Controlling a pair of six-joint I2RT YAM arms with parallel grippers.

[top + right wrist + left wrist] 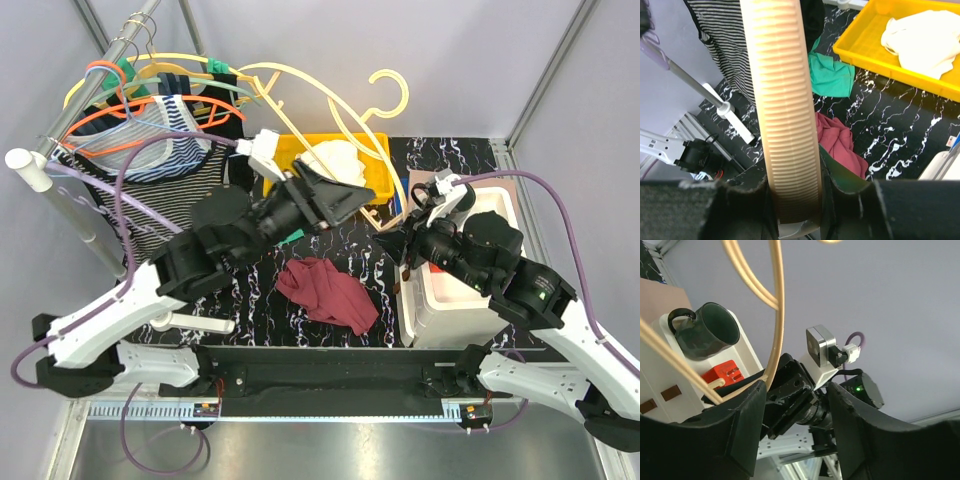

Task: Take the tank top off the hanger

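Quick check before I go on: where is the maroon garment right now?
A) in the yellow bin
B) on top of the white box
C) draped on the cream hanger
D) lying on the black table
D: the maroon garment lies crumpled on the black marbled table between the two arms, off the cream hanger and outside the yellow bin.

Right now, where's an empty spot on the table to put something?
Bare table left of the red shirt, and a strip between the shirt and the white box. Crowded around the yellow bin and by the rack.
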